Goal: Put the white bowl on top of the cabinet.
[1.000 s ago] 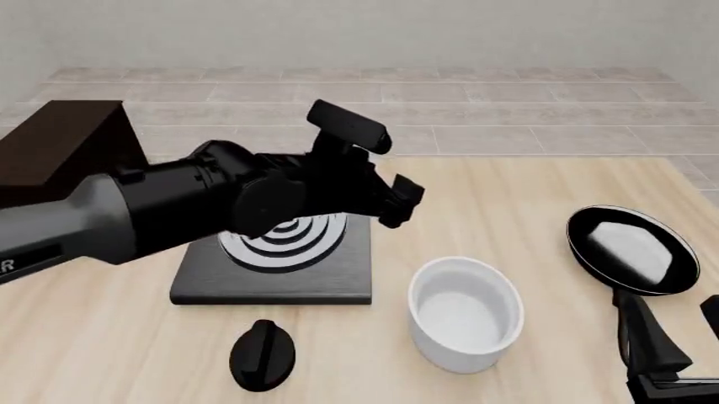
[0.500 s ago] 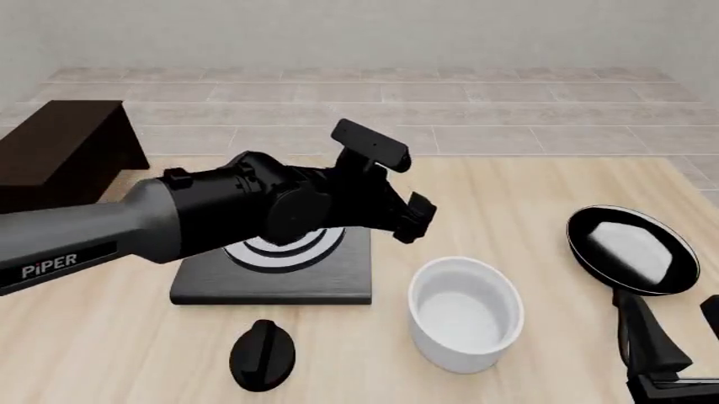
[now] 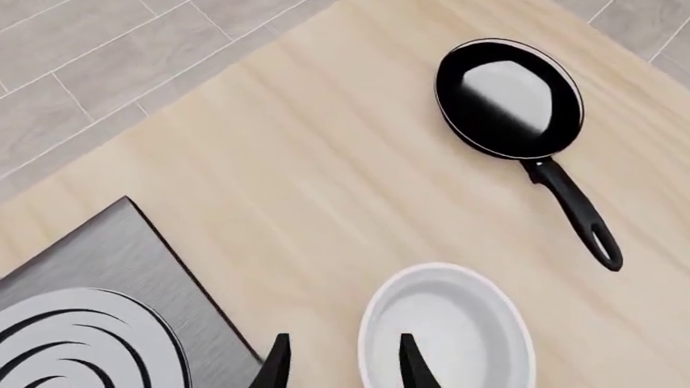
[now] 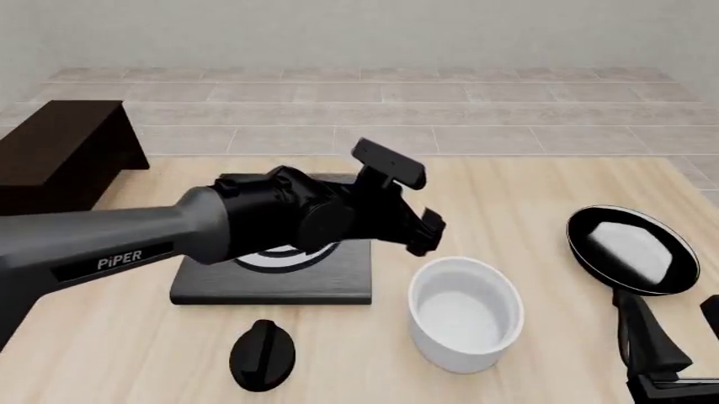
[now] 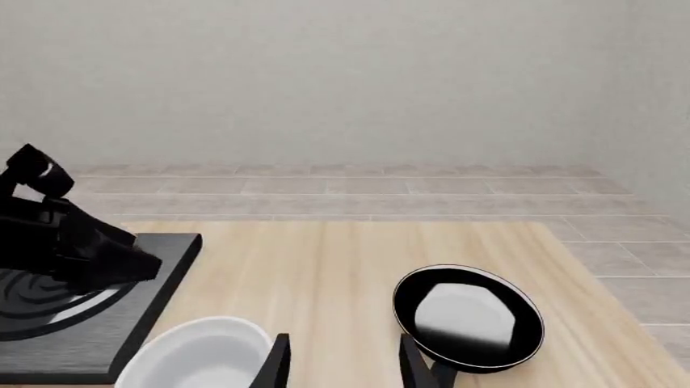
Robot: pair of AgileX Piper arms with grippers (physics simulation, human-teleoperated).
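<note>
Right now the deep round glossy white bowl (image 4: 466,312) sits upright on the light wooden desk (image 4: 528,202), near the front edge, just right of the flat black stove slab w/ white concentric rings (image 4: 281,268). The dark brown box-like wooden cabinet (image 4: 59,151) w/ its flat overhanging top stands far left at the back, well apart from the bowl; nothing rests on its top.

The left arm reaches in over the stove slab; its pincer (image 4: 425,233) hangs above the desk near the bowl's back-left rim, not touching it. In the left wrist view the two dark fingertips (image 3: 276,368) stand apart w/ a gap between them, nothing in it, one tip over the bowl's rim.

The right pincer (image 4: 674,353) sits low at the front-right corner. In the right wrist view its fingers (image 5: 278,362) are likewise spread, holding nothing.

A shallow black frying pan w/ a white sheen (image 4: 631,249) lies on the right side of the desk, handle pointing toward the front. A small black rounded knob-like object (image 4: 262,354) rests in front of the stove slab, left of the bowl.
</note>
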